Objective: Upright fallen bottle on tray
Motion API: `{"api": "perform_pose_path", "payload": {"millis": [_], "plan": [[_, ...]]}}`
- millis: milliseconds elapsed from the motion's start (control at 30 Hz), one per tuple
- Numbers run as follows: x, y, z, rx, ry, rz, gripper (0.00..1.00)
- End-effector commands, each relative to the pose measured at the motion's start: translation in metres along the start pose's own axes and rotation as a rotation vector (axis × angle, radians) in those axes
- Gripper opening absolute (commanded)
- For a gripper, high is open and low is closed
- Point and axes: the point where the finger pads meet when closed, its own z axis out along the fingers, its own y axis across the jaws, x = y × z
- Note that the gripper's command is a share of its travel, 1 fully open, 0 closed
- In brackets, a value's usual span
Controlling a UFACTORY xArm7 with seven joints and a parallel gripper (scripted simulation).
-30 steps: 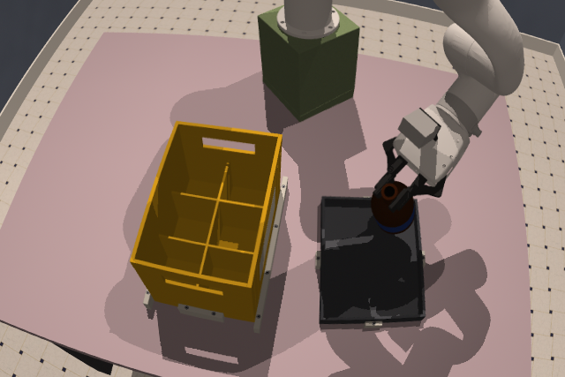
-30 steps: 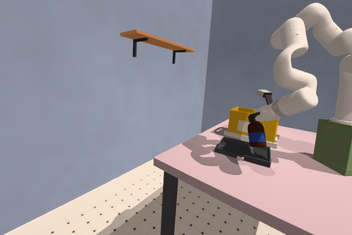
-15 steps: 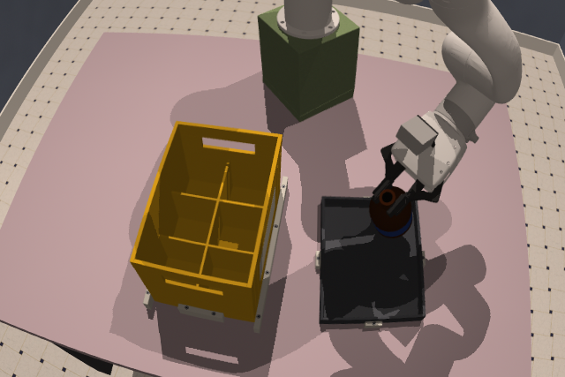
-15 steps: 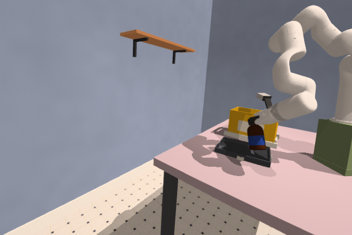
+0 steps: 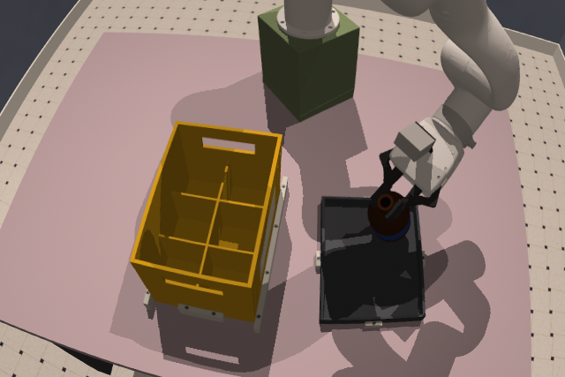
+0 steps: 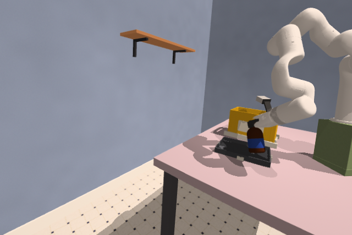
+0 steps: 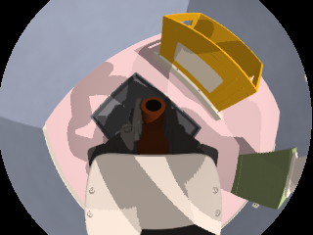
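Note:
A brown bottle (image 5: 386, 222) (image 6: 256, 140) (image 7: 153, 127) with a blue label stands upright at the far end of the dark tray (image 5: 365, 282) (image 6: 230, 148) (image 7: 113, 112). Its base rests on or just over the tray floor. My gripper (image 5: 392, 201) (image 6: 253, 123) (image 7: 153, 107) is shut on the bottle's neck, reaching in from the far right side. The yellow crate (image 5: 154, 208) (image 6: 238, 113) (image 7: 245, 69) with inner dividers stands to the left of the tray, apart from it.
The olive green arm base block (image 5: 307, 67) (image 6: 332, 144) (image 7: 264, 179) stands at the back of the pink table. Pale brackets hold the crate and the tray in place. A wooden shelf (image 6: 156, 40) hangs on the wall.

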Motion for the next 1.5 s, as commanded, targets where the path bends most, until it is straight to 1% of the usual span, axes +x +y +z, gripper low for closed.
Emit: {"api": "perform_pose_path", "payload": {"millis": [0,567,1367,1400,1467], "plan": [[-0.0027,-0.0013,0.0014,0.002,0.001,0.003,0.00],[-0.0091,-0.0013,0.0051,0.002,0.001,0.003,0.00],[-0.0098,-0.0013,0.0055,0.002,0.001,0.003,0.00],[-0.0098,-0.0013,0.0055,0.002,0.001,0.003,1.00],[-0.0098,-0.0013,0.0055,0.002,0.001,0.003,1.00]]}}
